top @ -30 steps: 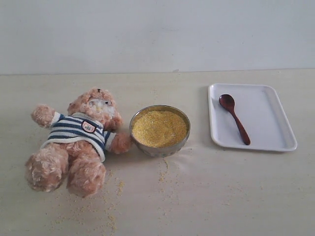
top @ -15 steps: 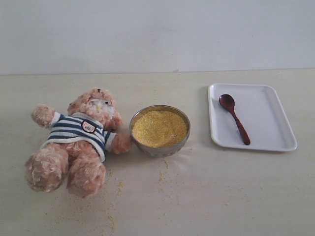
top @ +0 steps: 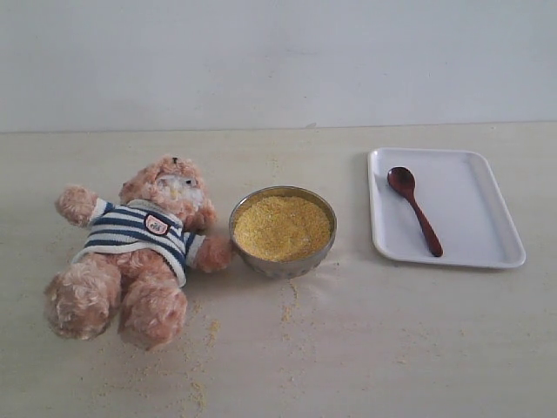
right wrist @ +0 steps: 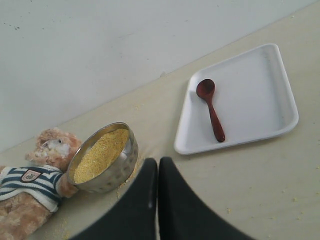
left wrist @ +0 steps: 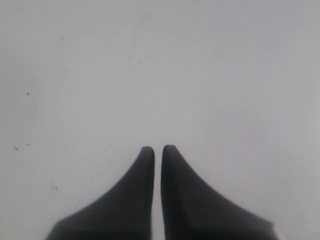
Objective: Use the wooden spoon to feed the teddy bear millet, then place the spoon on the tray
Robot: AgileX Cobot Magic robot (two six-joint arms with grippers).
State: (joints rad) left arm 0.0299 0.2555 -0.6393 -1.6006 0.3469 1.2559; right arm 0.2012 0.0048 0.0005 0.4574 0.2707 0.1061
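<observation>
The teddy bear [top: 130, 252] lies on its back at the left of the table, one paw against the metal bowl [top: 283, 231] heaped with millet [top: 280, 226]. The wooden spoon [top: 413, 209] lies on the white tray [top: 487, 209] at the right, bowl end toward the wall. Neither gripper shows in the exterior view. In the right wrist view my right gripper [right wrist: 157, 162] is shut and empty, hanging above the table between the bowl [right wrist: 102, 160] and the tray [right wrist: 260, 100], with the spoon [right wrist: 211, 107] and bear [right wrist: 35, 175] in sight. My left gripper [left wrist: 157, 149] is shut, facing a blank pale surface.
Loose millet grains [top: 200, 348] are scattered on the table in front of the bear and bowl. A pale wall [top: 278, 61] rises behind the table's far edge.
</observation>
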